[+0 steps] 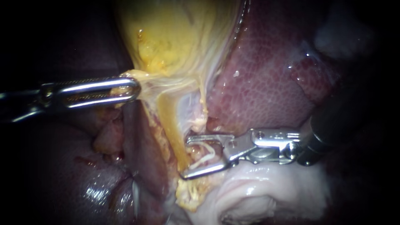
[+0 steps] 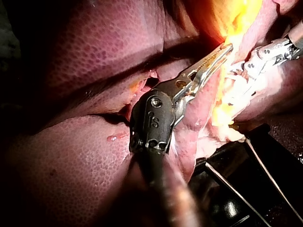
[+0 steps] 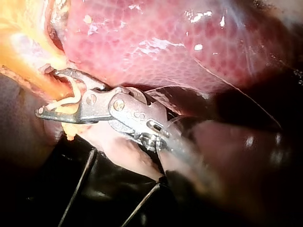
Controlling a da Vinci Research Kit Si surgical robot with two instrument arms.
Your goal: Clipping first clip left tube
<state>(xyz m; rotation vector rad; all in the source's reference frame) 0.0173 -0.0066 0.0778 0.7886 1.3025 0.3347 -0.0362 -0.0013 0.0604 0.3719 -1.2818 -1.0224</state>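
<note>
The yellow gallbladder (image 1: 175, 37) hangs at the top centre, and its neck narrows into a yellow tube (image 1: 171, 125) running down. My left instrument (image 1: 129, 89) comes in from the left, jaws shut on a fold of gallbladder tissue at the neck, holding it leftward. My right instrument (image 1: 186, 158) enters from the right with its jaws open. A thin pale tube (image 1: 207, 153) lies between them, and the jaw tips reach the yellow tube's lower end. The right wrist view shows the open jaws (image 3: 49, 93) around that pale strand (image 3: 71, 98). The left wrist view shows the left jaws (image 2: 208, 64) on tissue.
Dark red liver (image 1: 271, 79) lies behind and to the right of the tubes, with more liver (image 1: 83, 179) at lower left. Pale white tissue (image 1: 258, 191) sits just under my right instrument. Frayed yellow fat (image 1: 189, 196) hangs below the jaws.
</note>
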